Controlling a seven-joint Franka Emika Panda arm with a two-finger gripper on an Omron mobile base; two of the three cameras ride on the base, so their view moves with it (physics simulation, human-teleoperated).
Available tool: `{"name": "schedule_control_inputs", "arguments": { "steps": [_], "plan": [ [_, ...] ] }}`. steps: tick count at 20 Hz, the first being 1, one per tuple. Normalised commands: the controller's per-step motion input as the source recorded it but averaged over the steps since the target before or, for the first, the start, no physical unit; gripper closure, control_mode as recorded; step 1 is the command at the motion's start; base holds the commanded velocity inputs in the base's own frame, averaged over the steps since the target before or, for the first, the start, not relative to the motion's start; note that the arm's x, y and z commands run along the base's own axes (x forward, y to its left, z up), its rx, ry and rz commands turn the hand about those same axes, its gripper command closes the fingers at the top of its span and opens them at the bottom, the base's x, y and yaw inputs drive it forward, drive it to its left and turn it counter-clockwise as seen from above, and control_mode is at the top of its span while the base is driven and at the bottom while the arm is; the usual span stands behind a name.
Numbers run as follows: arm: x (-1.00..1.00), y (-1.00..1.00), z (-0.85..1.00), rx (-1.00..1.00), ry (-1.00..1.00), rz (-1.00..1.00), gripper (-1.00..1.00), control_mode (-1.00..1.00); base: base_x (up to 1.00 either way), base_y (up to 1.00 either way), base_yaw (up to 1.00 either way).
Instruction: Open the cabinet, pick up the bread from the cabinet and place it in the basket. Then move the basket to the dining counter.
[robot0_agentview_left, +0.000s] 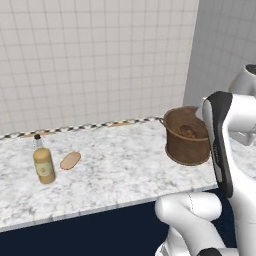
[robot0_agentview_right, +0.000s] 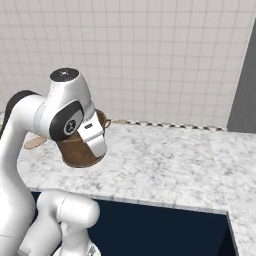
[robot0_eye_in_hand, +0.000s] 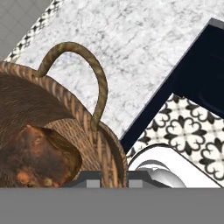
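We see the woven brown basket (robot0_agentview_left: 186, 137) above the veined white marble dining counter (robot0_agentview_left: 115, 170), the lumpy golden-brown bread (robot0_eye_in_hand: 37, 159) inside it. Our gripper (robot0_eye_in_hand: 113, 178) is clamped on the basket's rim beside its looped handle (robot0_eye_in_hand: 87, 74). Well left of the basket lie a flat tan slice (robot0_agentview_left: 70, 160) and an amber bottle (robot0_agentview_left: 44, 164).

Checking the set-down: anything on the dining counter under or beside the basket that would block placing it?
Nothing visible does. The basket, bread inside, is over bare marble of the dining counter. The bottle and the flat slice sit well apart from the basket.
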Motion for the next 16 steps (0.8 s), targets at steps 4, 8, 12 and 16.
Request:
{"name": "schedule_control_inputs", "arguments": {
  "steps": [4, 8, 12, 16],
  "plan": [
    [0.76, -0.07, -0.52, 0.00, 0.00, 0.07, 1.00, -1.00, 0.00, 0.00, 0.00],
    [1.00, -0.05, -0.66, 0.02, 0.00, 0.08, 1.00, -1.00, 0.00, 0.00, 0.00],
    [1.00, -0.02, -0.55, 0.03, 0.00, 0.06, 1.00, -1.00, 0.00, 0.00, 0.00],
    [1.00, 0.01, -0.44, 0.00, 0.08, 0.00, 1.00, -1.00, 0.00, 0.00, 0.00]
  ]
}}
